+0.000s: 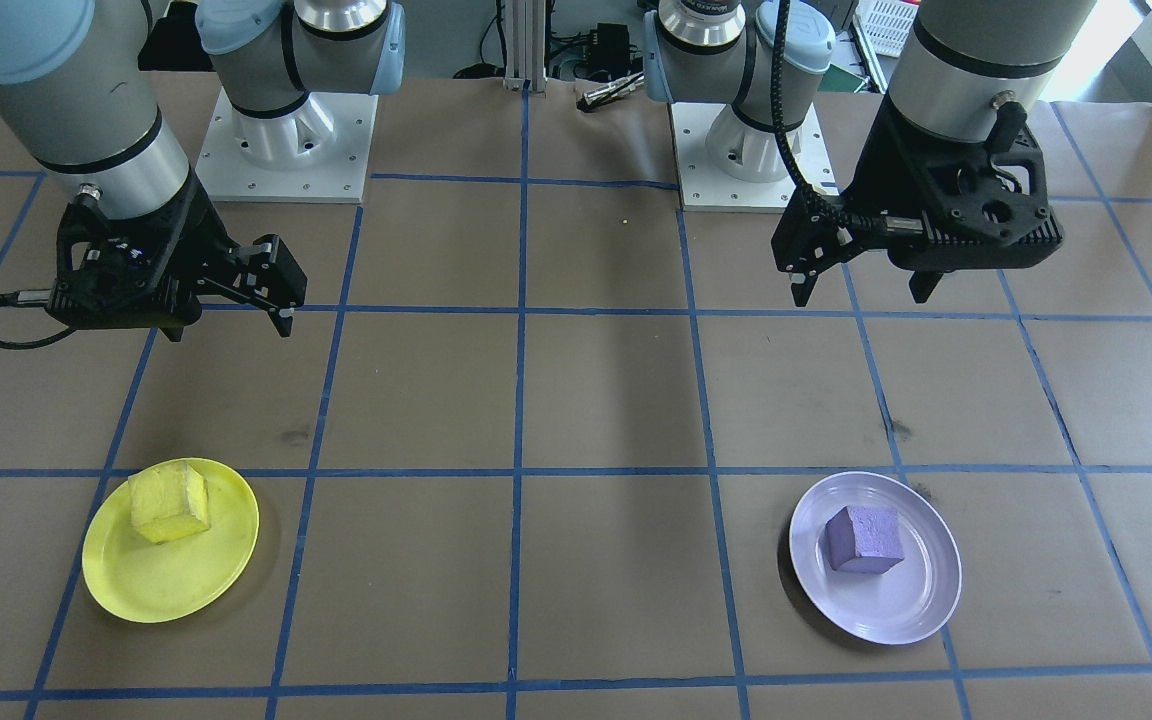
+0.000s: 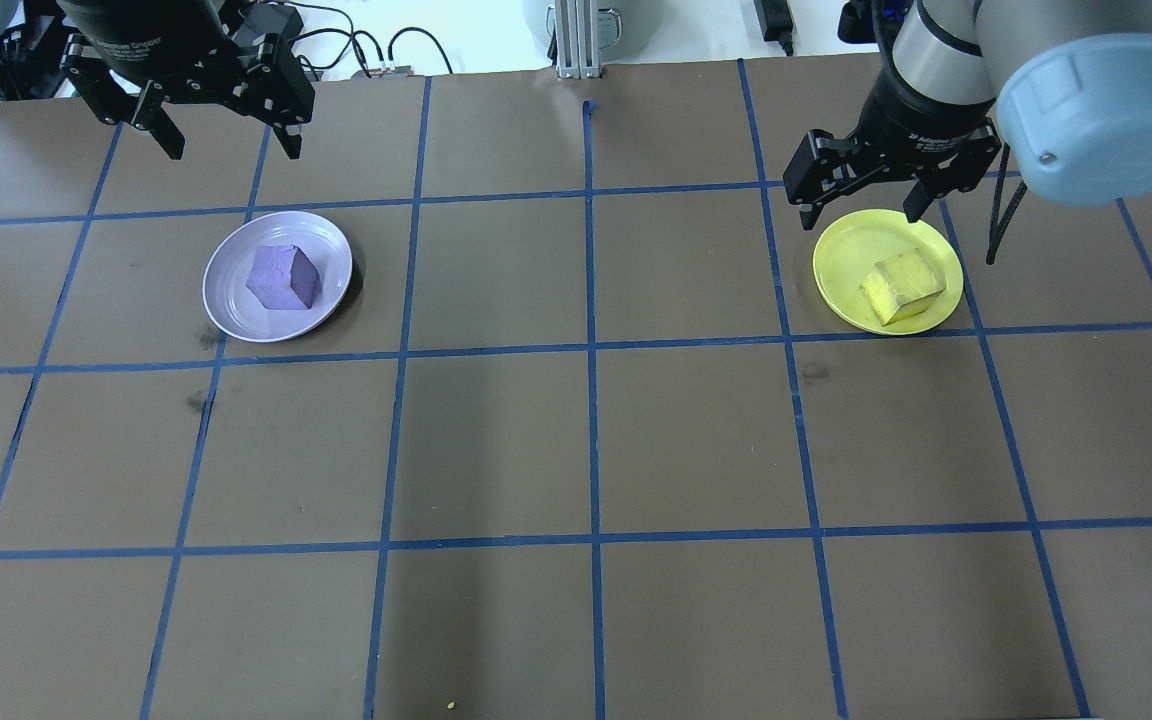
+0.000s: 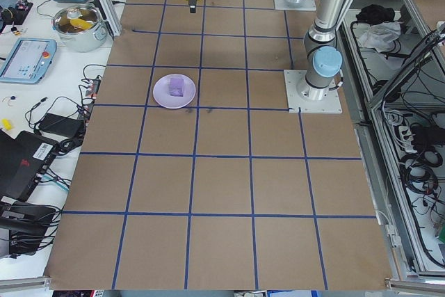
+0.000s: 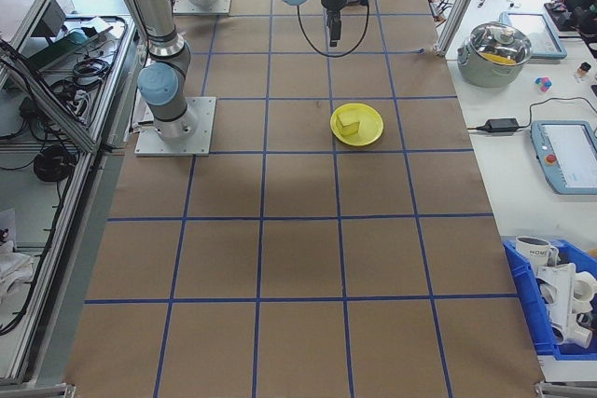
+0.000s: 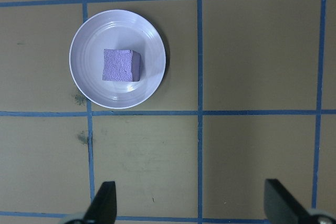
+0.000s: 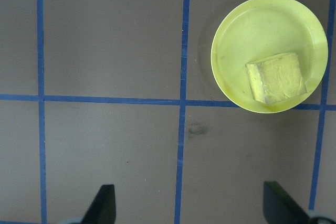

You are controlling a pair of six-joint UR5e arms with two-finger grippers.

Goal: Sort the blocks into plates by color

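Overhead exterior: rough purple cube [image 2: 283, 277] is sitting in pale lavender plastic plate [image 2: 277, 276], rough yellow cube [image 2: 902, 286] in bright yellow plate [image 2: 887, 270], near its rim. Left gripper [image 2: 228, 133] and right gripper [image 2: 861, 197] are hanging wide, empty. Risk: a low-passing right gripper could be nudging that plate across the counter [image 2: 576, 440].

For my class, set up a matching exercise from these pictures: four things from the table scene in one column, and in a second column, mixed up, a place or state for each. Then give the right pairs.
Column A
1. purple block
2. yellow block
3. left claw
4. yellow plate

Column B
a. open, empty, raised above the table
b. sits near the middle of the lavender plate
c. lies on the robot's right side of the table
d. sits off-centre, close to its plate's rim

Right pairs: 1-b, 2-d, 3-a, 4-c
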